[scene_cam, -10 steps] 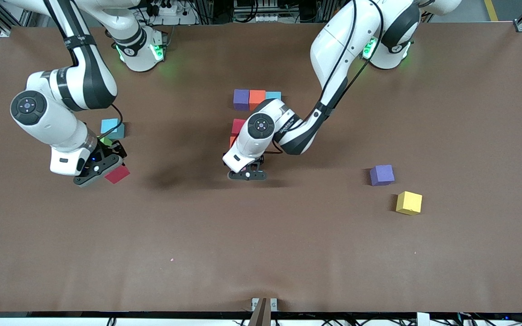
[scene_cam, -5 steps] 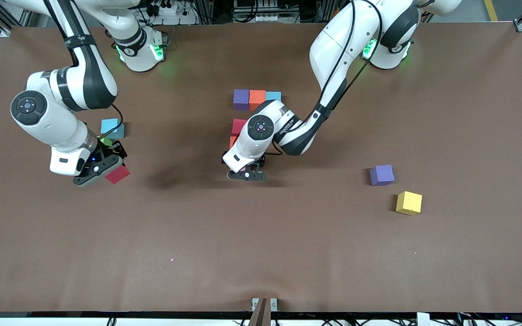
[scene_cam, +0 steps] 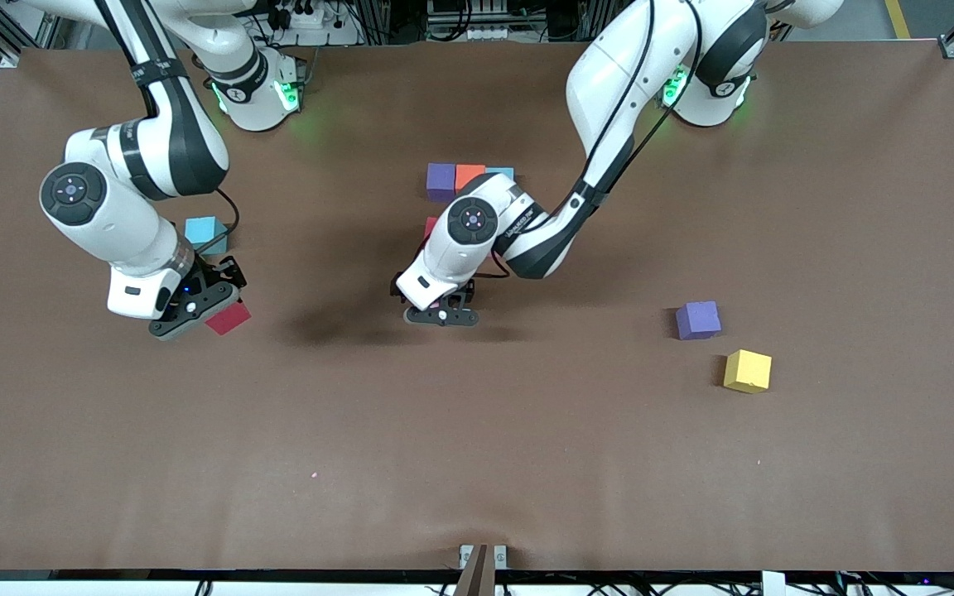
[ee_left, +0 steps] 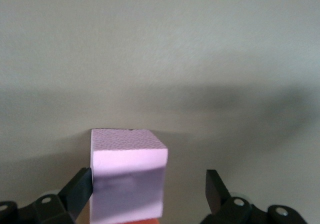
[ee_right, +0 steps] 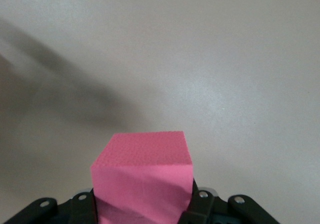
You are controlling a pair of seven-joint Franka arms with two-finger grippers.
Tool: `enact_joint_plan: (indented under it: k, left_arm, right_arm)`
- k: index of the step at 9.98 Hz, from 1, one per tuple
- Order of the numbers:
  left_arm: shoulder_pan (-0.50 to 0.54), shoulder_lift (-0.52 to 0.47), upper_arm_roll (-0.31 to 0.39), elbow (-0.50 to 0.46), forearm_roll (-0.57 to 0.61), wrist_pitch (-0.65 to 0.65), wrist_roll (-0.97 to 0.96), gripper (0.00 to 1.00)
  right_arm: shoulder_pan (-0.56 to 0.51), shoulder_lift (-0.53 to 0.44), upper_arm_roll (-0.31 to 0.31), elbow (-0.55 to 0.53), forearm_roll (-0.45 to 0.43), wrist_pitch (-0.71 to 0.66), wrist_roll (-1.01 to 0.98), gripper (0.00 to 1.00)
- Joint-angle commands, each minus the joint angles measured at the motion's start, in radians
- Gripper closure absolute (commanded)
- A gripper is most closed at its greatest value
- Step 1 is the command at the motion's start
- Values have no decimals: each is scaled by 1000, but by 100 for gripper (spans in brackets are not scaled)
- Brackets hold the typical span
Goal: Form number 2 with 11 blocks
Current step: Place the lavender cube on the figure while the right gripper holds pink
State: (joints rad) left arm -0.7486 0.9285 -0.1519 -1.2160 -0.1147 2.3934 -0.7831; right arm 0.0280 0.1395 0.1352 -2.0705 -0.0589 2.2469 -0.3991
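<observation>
Starting at the right arm's end of the brown counter [scene_cam: 477, 463], we see the right gripper [scene_cam: 210, 308] up in the air over bare counter, clamped on a red block [scene_cam: 228, 318]; in the right wrist view that block [ee_right: 144, 176] looks deep pink and sits squarely between the fingers [ee_right: 82, 206]. Just beside that arm's wrist, toward the robots' bases, a light blue block [scene_cam: 203, 233] rests on the counter.

Moving to the middle, we find the part-built number 2 [scene_cam: 448, 199]. Its row farthest from the front camera reads purple block [scene_cam: 441, 180], orange block [scene_cam: 469, 175] and a sliver of another light blue block [scene_cam: 500, 172], all touching. Nearer the camera a red block [scene_cam: 430, 227] peeks out by the left arm's wrist, which covers the remaining rows, so we cannot tell how they lie.

The left gripper [scene_cam: 440, 316] is low at the nearest end of that digit with its fingers [ee_left: 77, 191] spread apart. In the left wrist view a pale pink block [ee_left: 128, 174] stands on the counter between them, close against one finger and clear of the other, with an orange edge [ee_left: 142, 221] showing just under it.

Toward the left arm's end, a second purple block [scene_cam: 698, 319] and a yellow block [scene_cam: 748, 370] lie near each other, well apart from the digit, the yellow one nearer the front camera
</observation>
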Motion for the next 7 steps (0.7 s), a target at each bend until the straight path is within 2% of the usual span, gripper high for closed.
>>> enact_joint_plan:
  k: [1, 3, 5, 7]
  left_arm:
    - [-66, -109, 138, -20, -29, -7, -41, 0]
    - [-35, -193, 153, -39, -29, -13, -47, 0]
    - [21, -372, 167, -197, -29, -28, -35, 0]
    - [115, -569, 161, -412, -22, -30, -25, 0]
  right_arm:
    - [26, 9, -9, 23, 18, -17, 32, 74]
    - [52, 15, -9, 24, 16, -13, 78, 74]
    - [113, 18, -9, 39, 31, -7, 92, 74]
    - [249, 76, -9, 134, 37, -12, 91, 74]
